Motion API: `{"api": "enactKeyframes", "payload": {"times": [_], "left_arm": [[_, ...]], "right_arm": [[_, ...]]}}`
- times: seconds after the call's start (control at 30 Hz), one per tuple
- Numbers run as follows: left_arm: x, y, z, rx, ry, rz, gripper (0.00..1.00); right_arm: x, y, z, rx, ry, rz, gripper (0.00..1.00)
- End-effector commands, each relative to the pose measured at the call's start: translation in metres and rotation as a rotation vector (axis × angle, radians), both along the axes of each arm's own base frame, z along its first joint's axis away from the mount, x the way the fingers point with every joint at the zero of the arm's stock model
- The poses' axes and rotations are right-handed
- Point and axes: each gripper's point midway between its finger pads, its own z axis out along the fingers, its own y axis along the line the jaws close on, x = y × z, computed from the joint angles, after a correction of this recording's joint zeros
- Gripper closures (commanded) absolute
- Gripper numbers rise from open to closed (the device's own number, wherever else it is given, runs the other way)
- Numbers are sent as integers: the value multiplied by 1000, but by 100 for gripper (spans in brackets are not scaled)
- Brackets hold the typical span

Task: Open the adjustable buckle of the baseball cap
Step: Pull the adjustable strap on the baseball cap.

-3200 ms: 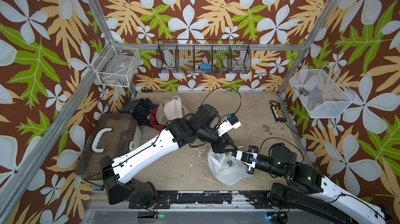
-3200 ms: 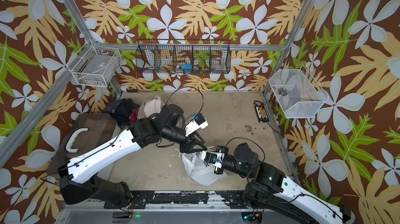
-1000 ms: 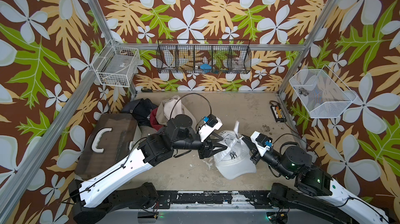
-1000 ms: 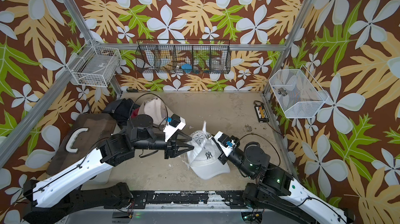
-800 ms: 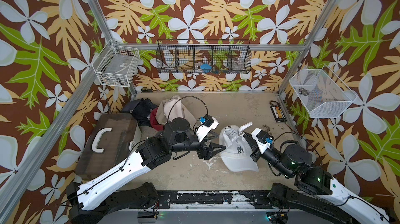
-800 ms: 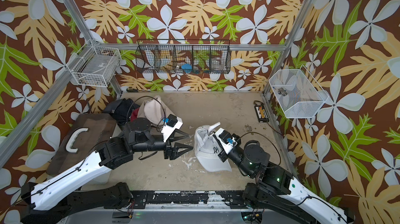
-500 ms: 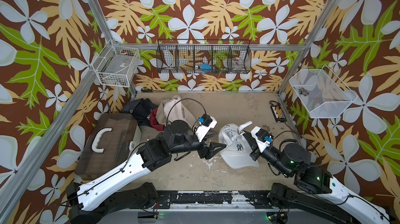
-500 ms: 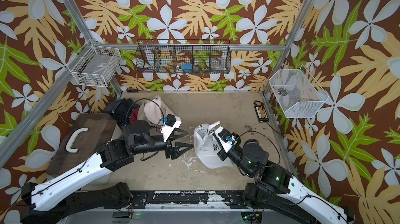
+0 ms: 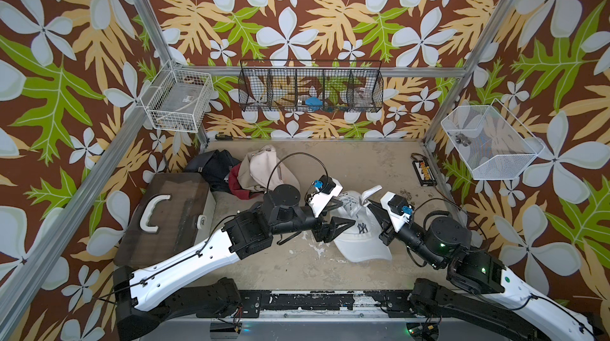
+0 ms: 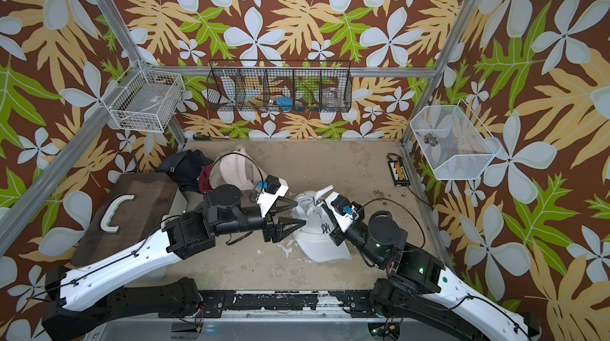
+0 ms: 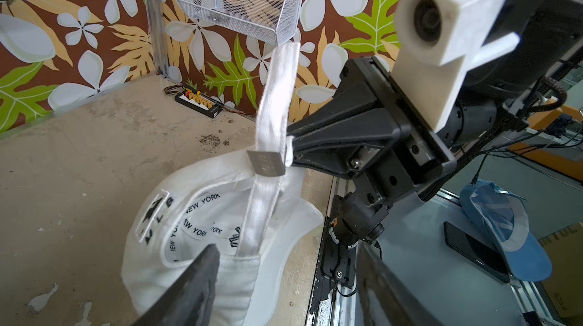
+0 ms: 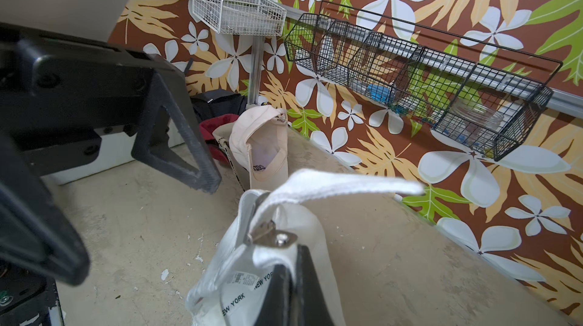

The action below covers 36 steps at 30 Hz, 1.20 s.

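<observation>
Mid-floor, the white fabric cap [image 9: 361, 240] is held pinched, brim nearward.
Its band is clamped beside the flat metal buckle [image 11: 266, 162] by the pressed-together right gripper [image 9: 370, 204]; the left gripper [image 9: 348, 213] is spread just left. Far back, a blue piece [image 9: 313, 102] is kept in a black wire basket [image 9: 378, 92].

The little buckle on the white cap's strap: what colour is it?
Silver-grey. The flat metal buckle shows best in the left wrist view.
</observation>
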Motion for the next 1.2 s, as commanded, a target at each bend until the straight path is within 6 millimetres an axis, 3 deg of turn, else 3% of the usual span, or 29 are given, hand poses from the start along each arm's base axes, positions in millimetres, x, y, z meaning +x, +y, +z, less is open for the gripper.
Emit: {"api": "enactKeyframes", "payload": {"times": [0.0,0.73,1.17], "left_arm": [[4,-5,15,-52,-42,5,31],[7,-25,3,-26,-24,-27,44],[12,-32,-1,-23,-25,-22,60]], "right_arm": [[-2,1,13,54,-14,12,100],[-7,5,13,79,2,46,100],[-9,5,14,90,4,59,100]]}}
